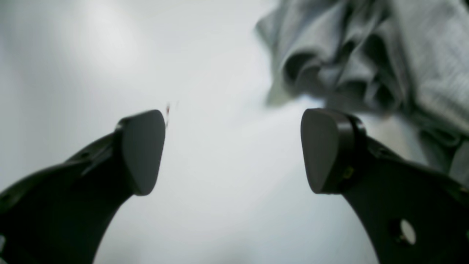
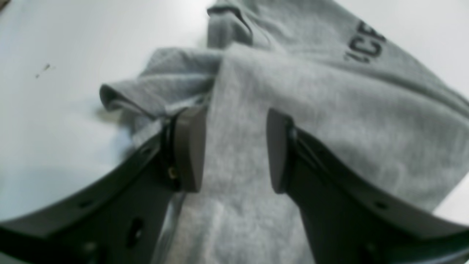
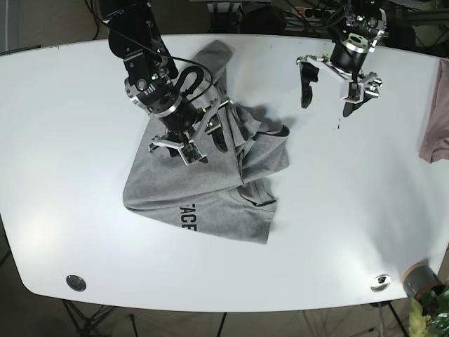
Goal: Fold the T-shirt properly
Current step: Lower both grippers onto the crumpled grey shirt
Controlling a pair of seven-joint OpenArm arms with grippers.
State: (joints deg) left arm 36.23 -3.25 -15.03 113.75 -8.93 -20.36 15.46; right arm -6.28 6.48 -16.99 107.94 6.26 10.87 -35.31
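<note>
Right gripper astride grey T-shirt, left gripper spread wide

One grey T-shirt lies crumpled near the centre of one white table, and one pinkish cloth hangs over the table's edge at three o'clock. Two grippers are in view, the right gripper at ten o'clock and the left gripper at one o'clock. Two round metal discs sit in the tabletop, one disc at seven o'clock and the other disc at five o'clock.

A pink cloth is cut off by the base view's right edge.
</note>
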